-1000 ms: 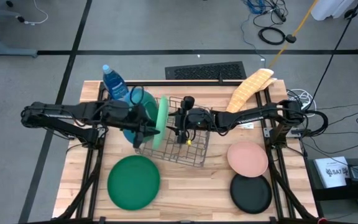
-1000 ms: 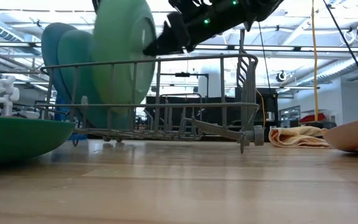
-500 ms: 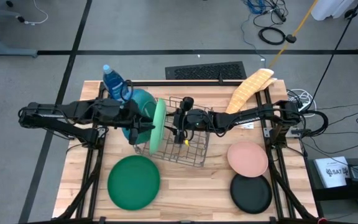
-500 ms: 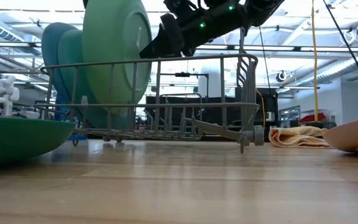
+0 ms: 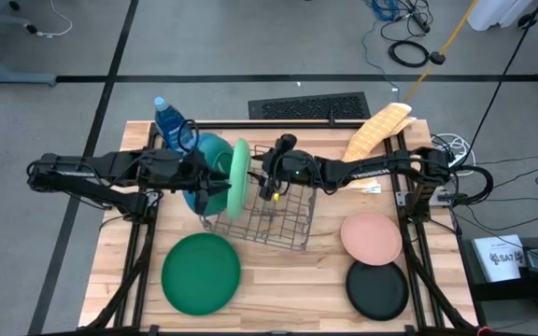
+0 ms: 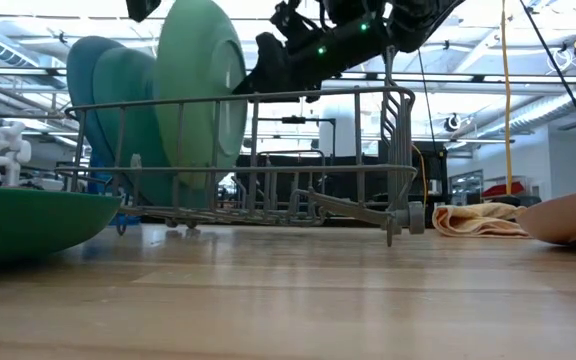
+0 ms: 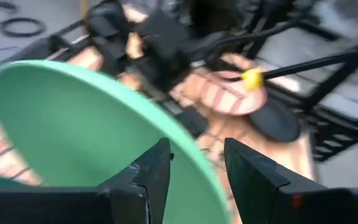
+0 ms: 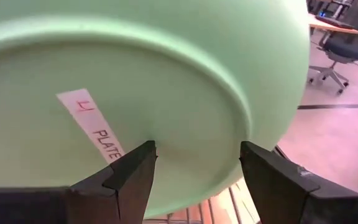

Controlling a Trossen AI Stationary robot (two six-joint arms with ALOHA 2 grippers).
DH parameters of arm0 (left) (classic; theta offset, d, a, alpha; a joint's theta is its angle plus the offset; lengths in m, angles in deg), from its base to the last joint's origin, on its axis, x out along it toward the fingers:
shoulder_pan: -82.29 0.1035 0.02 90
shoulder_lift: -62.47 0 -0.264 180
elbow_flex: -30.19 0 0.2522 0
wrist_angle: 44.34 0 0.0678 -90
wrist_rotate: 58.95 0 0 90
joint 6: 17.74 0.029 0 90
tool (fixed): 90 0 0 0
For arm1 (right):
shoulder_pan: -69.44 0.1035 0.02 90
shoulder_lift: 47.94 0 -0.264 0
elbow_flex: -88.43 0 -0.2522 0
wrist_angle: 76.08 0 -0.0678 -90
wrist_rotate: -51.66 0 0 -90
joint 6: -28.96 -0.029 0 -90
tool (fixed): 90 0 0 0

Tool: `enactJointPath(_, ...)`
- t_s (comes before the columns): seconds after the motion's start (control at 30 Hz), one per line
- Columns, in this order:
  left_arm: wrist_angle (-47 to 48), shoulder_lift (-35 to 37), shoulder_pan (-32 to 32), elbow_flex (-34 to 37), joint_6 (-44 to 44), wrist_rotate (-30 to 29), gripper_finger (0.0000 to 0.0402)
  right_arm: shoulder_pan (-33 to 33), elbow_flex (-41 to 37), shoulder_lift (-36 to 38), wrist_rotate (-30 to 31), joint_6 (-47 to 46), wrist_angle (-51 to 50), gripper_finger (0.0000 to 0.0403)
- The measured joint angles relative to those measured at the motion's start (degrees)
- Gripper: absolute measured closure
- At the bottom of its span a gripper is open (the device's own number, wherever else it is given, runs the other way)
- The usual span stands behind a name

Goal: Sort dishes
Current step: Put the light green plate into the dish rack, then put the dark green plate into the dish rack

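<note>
Pale green plate (image 5: 239, 177) upright on edge in rack (image 5: 283, 217), left tool (image 5: 224, 189) part open at its rim, right tool (image 5: 267, 183) open.

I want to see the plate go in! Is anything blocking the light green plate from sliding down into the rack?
Nothing visible blocks it. The light green plate already stands upright between the wire rack's bars, the left pincer part open at its rim. The right pincer hangs open against its back.

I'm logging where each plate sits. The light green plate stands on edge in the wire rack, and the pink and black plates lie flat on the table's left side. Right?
Not quite. The high view shows the pink plate and black plate lying flat on the table's right side, not its left. The light green plate does stand on edge in the wire rack.
</note>
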Motion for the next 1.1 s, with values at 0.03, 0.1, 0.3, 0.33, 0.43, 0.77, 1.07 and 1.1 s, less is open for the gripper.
enactJointPath(0.03, 1.05, -0.31, 0.02, 0.00, -0.38, -1.38, 0.0251, 0.09, 0.00, 0.00, -0.01, 0.04, 0.22, 0.0174)
enactJointPath(0.1, 2.11, -1.08, 0.04, 0.00, -1.73, -3.59, 0.0251, 0.22, 0.00, 0.00, 0.43, -0.33, 0.61, 0.0174)
enactJointPath(0.3, -0.98, -1.42, 0.05, 0.04, -1.06, -4.39, 0.0251, -0.70, 0.00, 0.02, 4.67, -4.72, -2.28, 0.0174)
enactJointPath(0.33, -1.84, -1.22, 0.04, 0.08, -1.01, -4.34, 0.0251, -0.97, 0.00, 0.02, 4.74, -5.16, -2.72, 0.0174)
enactJointPath(0.43, -4.41, -0.87, 0.02, 0.03, 0.17, -3.72, 0.0251, -1.48, 0.00, 0.02, 4.48, -6.26, -3.33, 0.0174)
enactJointPath(0.77, 3.08, -4.92, 0.09, 0.04, -3.37, -9.48, 0.0251, -1.40, 0.00, 0.04, 5.99, -11.25, -3.81, 0.0174)
enactJointPath(1.07, 0.27, -4.33, -0.08, -0.13, -0.79, -9.85, 0.0251, 0.87, 0.00, 0.44, 4.87, -3.71, -4.10, 0.0174)
enactJointPath(1.1, 0.05, -3.74, -0.26, -0.72, 0.14, -9.07, 0.0251, 1.45, 0.00, 0.59, 3.90, -2.42, -3.97, 0.0174)
